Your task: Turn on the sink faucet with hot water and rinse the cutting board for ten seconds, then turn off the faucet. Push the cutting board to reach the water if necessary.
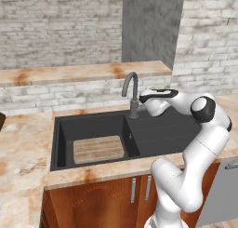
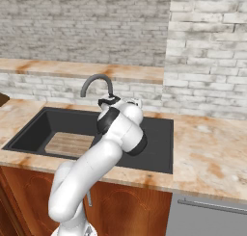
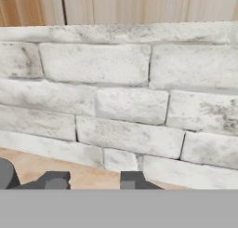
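- You've got the two-finger dark gripper right beside the tall dark grey gooseneck faucet, level with its lower stem on the lever side; in the hand view the finger tips stand apart with a gap between them and nothing held.
- From the hand camera you're staring at the white brick backsplash behind the faucet, with just a dark curved edge at the lower left, probably the faucet's base. The lever itself is too small to make out, so a blind push could slide past it.
- No water is running from the spout that I can see.
- The light brown wooden cutting board lies flat in the deep basin of the matte black sink, on the faucet's near left. The spout's mouth looks to end at about the board's far right corner, so the stream may miss it and you'd have to nudge the board.
- Swing the lever the wrong way and you'll likely get cold water, not hot.
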Controlling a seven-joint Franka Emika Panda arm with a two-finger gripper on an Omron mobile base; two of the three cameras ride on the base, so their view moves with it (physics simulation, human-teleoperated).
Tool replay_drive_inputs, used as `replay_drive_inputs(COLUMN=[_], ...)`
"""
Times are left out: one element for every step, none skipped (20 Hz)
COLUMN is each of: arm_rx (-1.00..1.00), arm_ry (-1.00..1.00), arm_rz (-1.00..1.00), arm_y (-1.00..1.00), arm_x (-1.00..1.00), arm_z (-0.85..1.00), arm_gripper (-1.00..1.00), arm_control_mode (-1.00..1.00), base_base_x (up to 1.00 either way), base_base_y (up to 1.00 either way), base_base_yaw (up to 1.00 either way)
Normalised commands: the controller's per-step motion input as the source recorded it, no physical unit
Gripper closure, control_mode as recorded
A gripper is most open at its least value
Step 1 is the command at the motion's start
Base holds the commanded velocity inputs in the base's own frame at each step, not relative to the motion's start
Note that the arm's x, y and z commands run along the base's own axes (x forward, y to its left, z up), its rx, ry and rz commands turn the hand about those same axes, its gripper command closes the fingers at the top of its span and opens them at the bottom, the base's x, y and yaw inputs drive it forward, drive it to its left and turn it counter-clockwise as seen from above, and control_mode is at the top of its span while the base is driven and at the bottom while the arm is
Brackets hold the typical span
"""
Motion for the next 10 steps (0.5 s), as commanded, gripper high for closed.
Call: replay_drive_inputs(arm_rx=[0.0,0.0,0.0,0.0,0.0,0.0,0.0,0.0,0.0,0.0], arm_ry=[0.0,0.0,0.0,0.0,0.0,0.0,0.0,0.0,0.0,0.0], arm_rz=[0.0,0.0,0.0,0.0,0.0,0.0,0.0,0.0,0.0,0.0], arm_y=[0.0,0.0,0.0,0.0,0.0,0.0,0.0,0.0,0.0,0.0], arm_x=[0.0,0.0,0.0,0.0,0.0,0.0,0.0,0.0,0.0,0.0], arm_z=[0.0,0.0,0.0,0.0,0.0,0.0,0.0,0.0,0.0,0.0], arm_gripper=[1.0,1.0,1.0,1.0,1.0,1.0,1.0,1.0,1.0,1.0], arm_control_mode=[-1.0,-1.0,-1.0,-1.0,-1.0,-1.0,-1.0,-1.0,-1.0,-1.0], base_base_x=[0.0,0.0,0.0,0.0,0.0,0.0,0.0,0.0,0.0,0.0], base_base_y=[0.0,0.0,0.0,0.0,0.0,0.0,0.0,0.0,0.0,0.0], base_base_yaw=[0.0,0.0,0.0,0.0,0.0,0.0,0.0,0.0,0.0,0.0])
